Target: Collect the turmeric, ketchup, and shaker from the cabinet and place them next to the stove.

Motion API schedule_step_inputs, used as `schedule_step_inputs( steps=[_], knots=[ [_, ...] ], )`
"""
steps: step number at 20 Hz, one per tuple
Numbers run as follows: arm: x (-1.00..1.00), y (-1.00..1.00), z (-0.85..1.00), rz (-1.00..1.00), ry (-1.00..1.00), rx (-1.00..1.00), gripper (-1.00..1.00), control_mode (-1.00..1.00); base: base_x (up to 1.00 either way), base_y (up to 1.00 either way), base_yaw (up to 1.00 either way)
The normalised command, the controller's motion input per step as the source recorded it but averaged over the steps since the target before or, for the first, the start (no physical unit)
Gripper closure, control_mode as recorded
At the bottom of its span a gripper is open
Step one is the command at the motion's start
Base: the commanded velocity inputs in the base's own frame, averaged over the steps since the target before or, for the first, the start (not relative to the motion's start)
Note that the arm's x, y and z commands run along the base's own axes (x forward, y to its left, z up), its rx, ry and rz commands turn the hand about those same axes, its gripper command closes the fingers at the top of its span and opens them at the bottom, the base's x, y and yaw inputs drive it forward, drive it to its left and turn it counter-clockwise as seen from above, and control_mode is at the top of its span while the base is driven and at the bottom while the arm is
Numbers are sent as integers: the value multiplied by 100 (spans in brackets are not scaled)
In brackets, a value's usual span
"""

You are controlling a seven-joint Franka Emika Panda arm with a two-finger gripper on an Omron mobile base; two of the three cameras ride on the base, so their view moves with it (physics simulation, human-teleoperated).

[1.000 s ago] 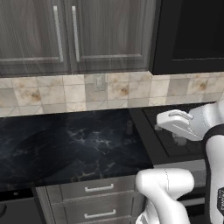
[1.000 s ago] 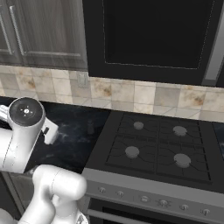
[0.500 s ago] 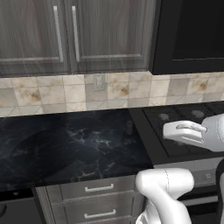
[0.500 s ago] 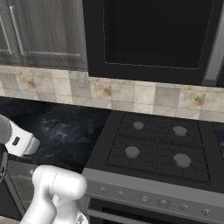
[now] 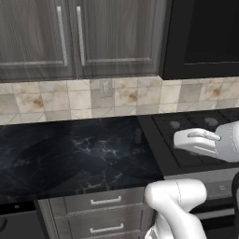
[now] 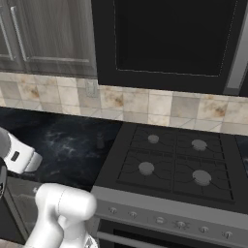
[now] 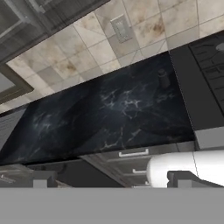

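A small dark shaker (image 5: 137,135) (image 6: 100,141) (image 7: 163,78) stands upright on the black counter, close to the left edge of the stove (image 5: 196,126) (image 6: 174,164) (image 7: 205,83). The grey woodgrain cabinet (image 5: 112,37) (image 6: 53,34) above the counter has its doors shut, so the turmeric and ketchup are hidden. My gripper (image 7: 111,181) is open, its fingertips (image 7: 43,179) far apart with nothing between them. It hangs in front of the counter edge, well short of the shaker. My white forearm (image 5: 200,140) (image 6: 17,155) reaches across in front of the stove.
A black microwave (image 5: 205,37) (image 6: 164,38) hangs over the stove. Tiled backsplash with an outlet (image 5: 106,87) runs behind the black marble counter (image 5: 70,154). Drawer fronts (image 5: 105,201) sit below the counter edge.
My forearm has dropped lower and swung outward over the first half second, then held nearly still. The shaker has not moved and the gripper stays open.
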Motion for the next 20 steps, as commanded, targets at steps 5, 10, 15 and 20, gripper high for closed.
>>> schedule_step_inputs(
  steps=[5, 10, 15, 20],
  knots=[
    [0, 0, 0, 0, 0, 0, -100, 100, -53, 22, 0],
    [0, 0, 0, 0, 0, 0, -100, 100, -65, 38, 0],
    [0, 0, 0, 0, 0, 0, -100, 100, -63, 62, 0],
    [0, 0, 0, 0, 0, 0, -100, 100, -47, 97, 0]
  ],
)
